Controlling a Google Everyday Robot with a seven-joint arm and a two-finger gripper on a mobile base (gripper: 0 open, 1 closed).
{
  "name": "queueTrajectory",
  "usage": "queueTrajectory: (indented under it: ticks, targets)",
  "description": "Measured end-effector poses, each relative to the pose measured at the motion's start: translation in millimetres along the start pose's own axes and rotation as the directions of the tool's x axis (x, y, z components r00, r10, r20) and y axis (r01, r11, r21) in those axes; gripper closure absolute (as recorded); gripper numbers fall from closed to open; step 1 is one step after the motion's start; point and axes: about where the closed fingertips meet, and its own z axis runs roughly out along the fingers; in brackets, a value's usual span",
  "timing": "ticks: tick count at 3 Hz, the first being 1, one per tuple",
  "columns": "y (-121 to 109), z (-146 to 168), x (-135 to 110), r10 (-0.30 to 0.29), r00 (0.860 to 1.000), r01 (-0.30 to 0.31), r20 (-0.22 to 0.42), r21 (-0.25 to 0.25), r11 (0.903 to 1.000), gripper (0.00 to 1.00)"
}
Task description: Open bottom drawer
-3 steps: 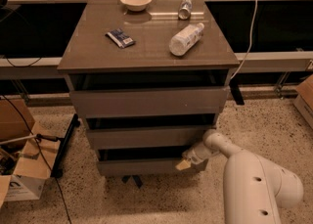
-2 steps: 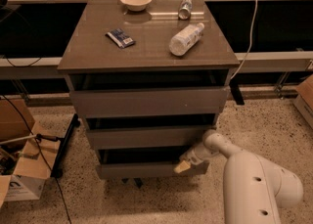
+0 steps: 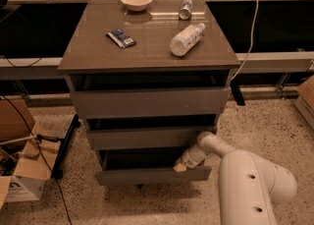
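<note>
1 cam only: high up front, tilted down at cabinet (image 3: 147, 47), mid range; my arm (image 3: 245, 184) enters btm right, gripper (image 3: 180, 166) at bottom drawer (image 3: 142, 176) top edge, right side.

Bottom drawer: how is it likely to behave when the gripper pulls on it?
The bottom drawer looks rigid, so it should probably slide straight rather than flex. Its flat front has no handle, so the gripper, at its top edge near the right end as seen, may slip. Pulling off-centre might skew it.

Speckled terrazzo floor (image 3: 274, 121), cardboard boxes (image 3: 14, 121) at left, white cable (image 3: 253, 22) at right
</note>
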Motion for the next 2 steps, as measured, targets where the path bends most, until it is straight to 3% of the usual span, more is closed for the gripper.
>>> queueTrajectory:
  ticks: [1,2]
  targets:
    - [0.7,-2.1,-1.1,0.000,1.000,0.000,0.000,0.000,1.0000,0.97]
    - [10.8,2.7,8.3,0.023,1.000,-0.024,-0.017,-0.012,0.9997,0.78]
